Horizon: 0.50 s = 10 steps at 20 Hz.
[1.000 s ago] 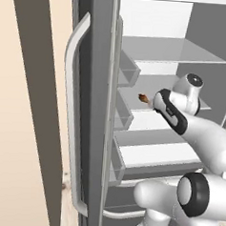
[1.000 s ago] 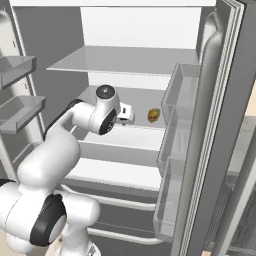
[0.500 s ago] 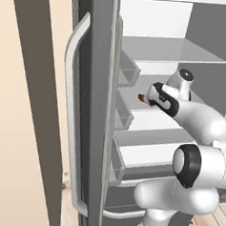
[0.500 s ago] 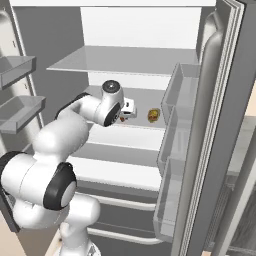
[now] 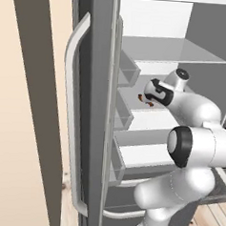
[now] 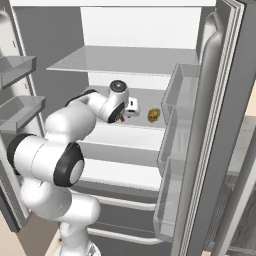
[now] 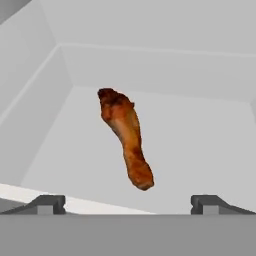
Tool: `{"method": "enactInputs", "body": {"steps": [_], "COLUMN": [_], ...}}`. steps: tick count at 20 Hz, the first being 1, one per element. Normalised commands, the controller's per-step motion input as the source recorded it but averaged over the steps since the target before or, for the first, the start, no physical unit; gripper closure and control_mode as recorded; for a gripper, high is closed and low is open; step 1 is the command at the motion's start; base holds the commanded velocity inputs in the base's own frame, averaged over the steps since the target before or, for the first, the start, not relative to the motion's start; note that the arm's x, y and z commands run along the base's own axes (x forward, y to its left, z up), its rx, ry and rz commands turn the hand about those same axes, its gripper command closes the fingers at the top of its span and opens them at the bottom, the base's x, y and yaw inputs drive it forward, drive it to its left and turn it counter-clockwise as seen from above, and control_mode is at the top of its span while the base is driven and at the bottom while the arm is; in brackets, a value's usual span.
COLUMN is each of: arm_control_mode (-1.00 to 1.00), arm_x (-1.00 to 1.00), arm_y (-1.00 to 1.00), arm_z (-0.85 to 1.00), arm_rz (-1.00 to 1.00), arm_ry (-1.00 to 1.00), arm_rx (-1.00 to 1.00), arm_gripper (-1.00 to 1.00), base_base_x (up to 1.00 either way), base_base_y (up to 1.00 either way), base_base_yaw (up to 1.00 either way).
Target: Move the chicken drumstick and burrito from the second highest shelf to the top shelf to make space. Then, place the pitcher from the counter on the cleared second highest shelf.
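While reaching into the open fridge (image 6: 210,100), arm bent at the elbow, hand level with the second highest shelf (image 6: 145,122). Gripper (image 7: 127,202) spread wide, the two dark fingertips (image 7: 47,204) far apart at the bottom of the hand view, nothing between them.

Chicken drumstick (image 7: 125,137) lying on that shelf just ahead of the tips, apart from both. Long axis running away from the hand and slanted across the view: thick meaty end at the far side, toward the back wall and a little to the view's left; thin bone end nearer the gripper, toward the view's lower right. Browned, darker at the thick end. Seen from the left base view as a small brown bit (image 5: 143,100) at the gripper's snout (image 5: 149,96), just beside the left door's bins (image 5: 126,75). In the right base view a sliver of it (image 6: 121,119) peeking out under the wrist.

Burrito (image 6: 153,115) on the same shelf, off to the robot's right of the hand, near the right door's bins (image 6: 177,95) and well clear of the drumstick. Small, tan and brown, too small to read its heading.

Top shelf (image 6: 125,62) above, a flat pale plate. Lower shelves (image 6: 130,137) below. Both doors swung open, the left one's long handle (image 5: 71,117) close to the left camera.
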Motion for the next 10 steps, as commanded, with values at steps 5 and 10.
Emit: {"method": "enactInputs", "body": {"steps": [5, 10], "arm_control_mode": [-1.00, -1.00], "arm_x": [0.35, 0.38], "arm_y": [0.00, 0.00], "arm_z": [-0.27, -0.24], "arm_rz": [0.04, 0.05], "arm_ry": [0.00, 0.00], "arm_rx": [0.00, 0.00], "arm_gripper": [-1.00, -1.00], "base_base_x": [0.00, 0.00], "base_base_y": [0.00, 0.00], "base_base_yaw": [0.00, 0.00]}}
